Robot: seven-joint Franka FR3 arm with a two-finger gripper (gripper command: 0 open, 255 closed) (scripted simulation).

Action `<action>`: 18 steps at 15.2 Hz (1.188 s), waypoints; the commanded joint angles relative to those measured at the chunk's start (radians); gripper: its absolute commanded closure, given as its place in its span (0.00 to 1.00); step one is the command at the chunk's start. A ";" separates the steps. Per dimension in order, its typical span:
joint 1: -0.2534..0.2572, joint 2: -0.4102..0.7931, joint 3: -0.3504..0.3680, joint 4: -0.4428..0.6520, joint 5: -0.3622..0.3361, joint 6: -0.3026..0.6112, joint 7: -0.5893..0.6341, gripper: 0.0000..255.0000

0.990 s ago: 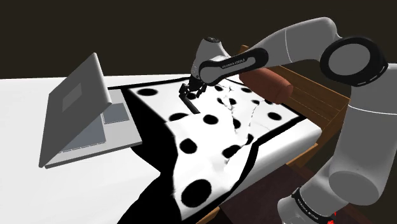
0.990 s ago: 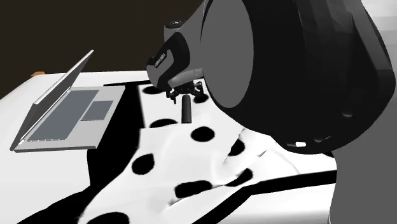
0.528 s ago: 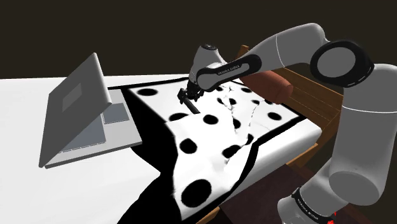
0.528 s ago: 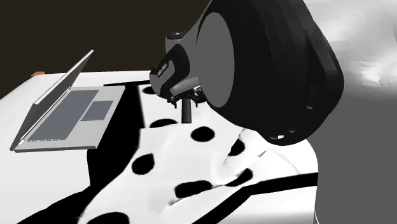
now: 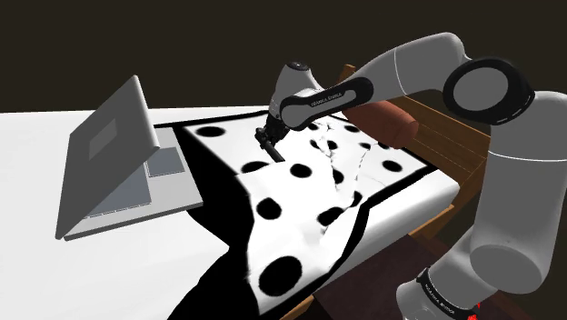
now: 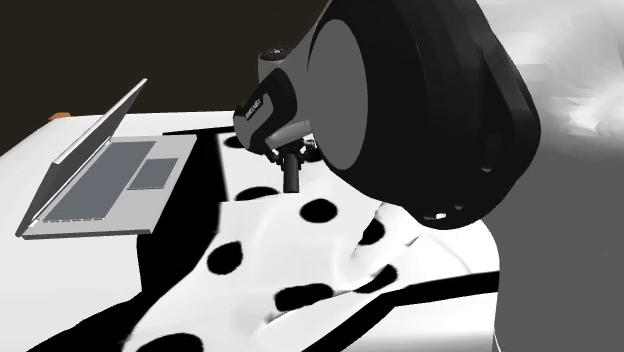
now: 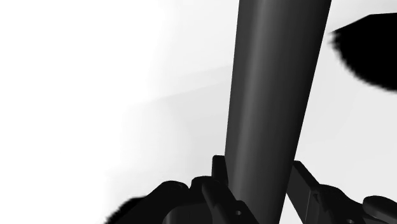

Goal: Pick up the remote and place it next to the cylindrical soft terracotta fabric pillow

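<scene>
One slim black bar-shaped remote (image 7: 277,95), judged light, rigid and smooth enough to slip, best pinched across its narrow sides, sits clasped at one end by the all-black end effector (image 7: 257,173), its free end pointing down at the white black-spotted bedspread (image 5: 309,182), well apart from the reddish-brown cylindrical pillow (image 5: 386,120).

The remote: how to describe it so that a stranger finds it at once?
Find the bed's white blanket with black spots, between the open grey laptop and the reddish-brown cylindrical pillow. Over it, the black gripper clasps the remote, a slim dark bar, long where the flat spots are round.
</scene>
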 commanded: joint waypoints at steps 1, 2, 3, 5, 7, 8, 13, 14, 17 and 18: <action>-0.002 0.004 -0.003 -0.004 -0.001 -0.002 0.000 1.00; -0.001 0.006 -0.004 -0.005 -0.002 0.000 0.003 1.00; -0.003 0.007 -0.004 -0.002 -0.001 0.000 -0.001 1.00; -0.001 0.009 -0.004 0.003 -0.001 -0.004 0.001 1.00; 0.000 0.012 -0.003 0.010 -0.001 -0.008 0.001 1.00; -0.003 0.005 -0.003 -0.003 -0.001 -0.002 0.000 1.00; -0.007 -0.031 0.005 0.013 0.013 -0.053 -0.014 1.00; -0.008 -0.038 0.006 0.016 0.016 -0.064 -0.017 1.00; -0.011 -0.058 0.010 0.029 0.025 -0.096 -0.025 1.00; -0.011 -0.065 0.012 0.033 0.027 -0.107 -0.028 1.00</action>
